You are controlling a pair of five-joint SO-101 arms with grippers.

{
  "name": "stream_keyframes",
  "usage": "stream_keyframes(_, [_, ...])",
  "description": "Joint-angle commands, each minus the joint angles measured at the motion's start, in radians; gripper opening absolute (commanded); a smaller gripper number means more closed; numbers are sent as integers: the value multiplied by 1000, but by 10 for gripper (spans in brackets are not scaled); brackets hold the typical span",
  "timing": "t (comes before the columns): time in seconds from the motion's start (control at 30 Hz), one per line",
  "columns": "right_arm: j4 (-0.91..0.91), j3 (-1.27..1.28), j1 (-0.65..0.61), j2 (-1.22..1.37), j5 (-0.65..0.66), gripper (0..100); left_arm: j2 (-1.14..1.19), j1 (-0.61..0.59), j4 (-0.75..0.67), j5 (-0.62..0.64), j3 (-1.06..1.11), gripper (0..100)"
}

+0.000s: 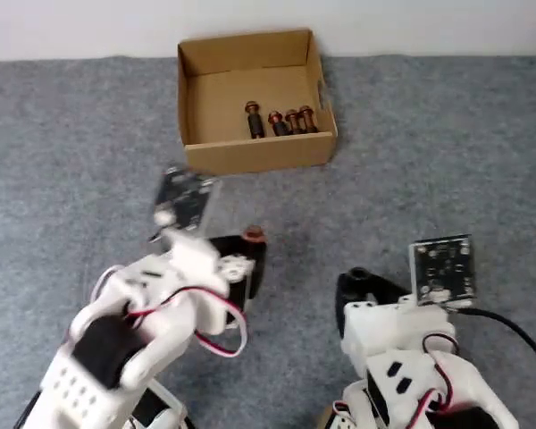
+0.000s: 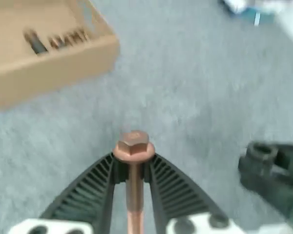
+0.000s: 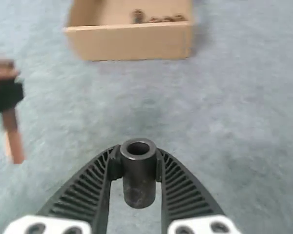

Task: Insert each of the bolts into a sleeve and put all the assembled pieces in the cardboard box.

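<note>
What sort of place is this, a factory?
Probably a small robotics lab bench, not a factory: a grey carpeted table, the left end effector holding a bolt, the right end effector a sleeve, and a cardboard box of finished pieces.

bench (image 1: 447, 161): grey cloth cover, felt-like, matt, fuzzy nap.
cardboard box (image 1: 250, 154), upper centre of the high view: plain brown paperboard, matt, raw cut edges.
bolt (image 2: 133, 146): copper-coloured metal, satin sheen on the hex head, smooth shank.
sleeve (image 3: 138, 175): black, smooth, dull sheen. Metal or plastic, can't tell.
left claw (image 2: 133, 165) and right claw (image 3: 137, 163): black matt plastic, ribbed; mounts smooth white plastic.
arm shells (image 1: 170, 277): white plastic, slight gloss.
wires (image 1: 221, 349): red and white, glossy insulation.
assembled pieces (image 1: 281, 121) in the box: coppery metal heads over dark bodies.
</note>
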Motion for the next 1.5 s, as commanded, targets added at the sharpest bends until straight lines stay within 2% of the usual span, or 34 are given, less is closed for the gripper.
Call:
stream_keyframes(0.0, [-65, 46, -91, -5, -8, 9, -186, -46, -138, -3, 71, 4])
stream_keyframes(0.17, [-165, 140, -211, -4, -8, 9, -394, -48, -293, 2, 229, 4])
stream_keyframes(0.3, [-249, 198, -318, 4, 20, 9, -517, -51, -315, 3, 309, 4])
stream_keyframes(0.47, [-352, 272, -374, 5, 106, 9, -640, -51, -361, 14, 377, 4])
stream_keyframes(0.73, [-452, 334, -427, 5, 262, 9, -687, -51, -370, 153, 427, 4])
stream_keyframes(0.9, [-510, 334, -440, 5, 264, 9, -687, -51, -365, 173, 455, 4])
stream_keyframes(1.2, [-513, 328, -440, 5, 267, 9, -687, -48, -374, 173, 515, 4])
stream_keyframes(1.47, [-513, 328, -440, 5, 267, 9, -687, -44, -454, 173, 570, 4])
